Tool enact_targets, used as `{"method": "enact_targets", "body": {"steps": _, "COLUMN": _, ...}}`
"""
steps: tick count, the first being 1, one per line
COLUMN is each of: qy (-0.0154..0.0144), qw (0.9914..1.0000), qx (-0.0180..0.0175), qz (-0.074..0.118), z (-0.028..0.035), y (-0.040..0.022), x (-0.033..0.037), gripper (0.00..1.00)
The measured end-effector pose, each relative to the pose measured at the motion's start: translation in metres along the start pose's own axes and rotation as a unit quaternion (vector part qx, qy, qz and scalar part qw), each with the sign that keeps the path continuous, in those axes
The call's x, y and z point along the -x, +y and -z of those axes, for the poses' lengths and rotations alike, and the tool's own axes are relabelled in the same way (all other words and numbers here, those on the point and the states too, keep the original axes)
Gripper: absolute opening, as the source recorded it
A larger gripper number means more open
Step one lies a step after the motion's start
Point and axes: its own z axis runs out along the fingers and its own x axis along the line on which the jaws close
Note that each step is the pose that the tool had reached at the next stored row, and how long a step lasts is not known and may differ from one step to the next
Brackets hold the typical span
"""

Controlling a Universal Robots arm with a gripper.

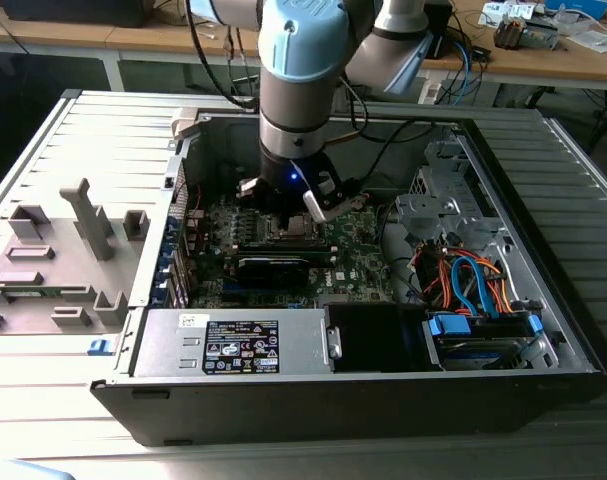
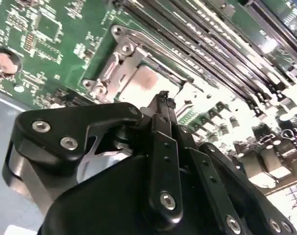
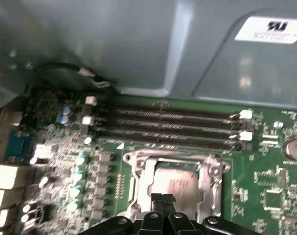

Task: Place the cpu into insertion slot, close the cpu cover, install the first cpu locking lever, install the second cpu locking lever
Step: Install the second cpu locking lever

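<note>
Item: cpu (image 3: pixel 175 185), silver-grey metal top, lying flat in the insertion slot (image 3: pixel 138 193) on the green motherboard (image 3: pixel 265 191) inside the open computer case (image 1: pixel 543 180). In the first wrist view the chip looks seated, its flat face up, framed by the silvery cpu cover (image 3: pixel 175 162), which appears to lie down around it with the chip showing through the cut-out. The chip is square, so no long axis can be told; its edges run parallel to the slot rim and to the memory slots (image 3: pixel 172 128) just beside the socket.

Tool (image 3: pixel 164 199): fingertips pressed together, nothing visibly between them, poised directly over the near edge of the chip and cover. Whether the tips touch the metal cannot be told.

Step in hand, by judgement: closing the cover or starting on a locking lever; neither lever can be made out clearly.

Handling note: press straight down on the frame, not the chip top; keep the tips clear of the memory slots and small board components; avoid any sideways drag.
</note>
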Motion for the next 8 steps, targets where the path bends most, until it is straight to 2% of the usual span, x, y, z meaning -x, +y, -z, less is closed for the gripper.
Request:
{"method": "enact_targets", "body": {"steps": 1, "qy": 0.0039, "qw": 0.99934, "qx": -0.0362, "qz": -0.001, "z": 0.0000, "y": 0.0055, "x": 0.0063, "gripper": 0.11}}
{"method": "enact_targets", "body": {"steps": 2, "qy": 0.0065, "qw": 0.99795, "qx": -0.0636, "qz": -0.003, "z": 0.0151, "y": 0.0081, "x": 0.0075, "gripper": 0.11}}
{"method": "enact_targets", "body": {"steps": 7, "qy": 0.0080, "qw": 0.99667, "qx": -0.0810, "qz": -0.005, "z": 0.0347, "y": 0.0113, "x": 0.0087, "gripper": 0.11}}
{"method": "enact_targets", "body": {"steps": 8, "qy": 0.0082, "qw": 0.99650, "qx": -0.0830, "qz": -0.005, "z": 0.0385, "y": 0.0119, "x": 0.0089, "gripper": 0.11}}
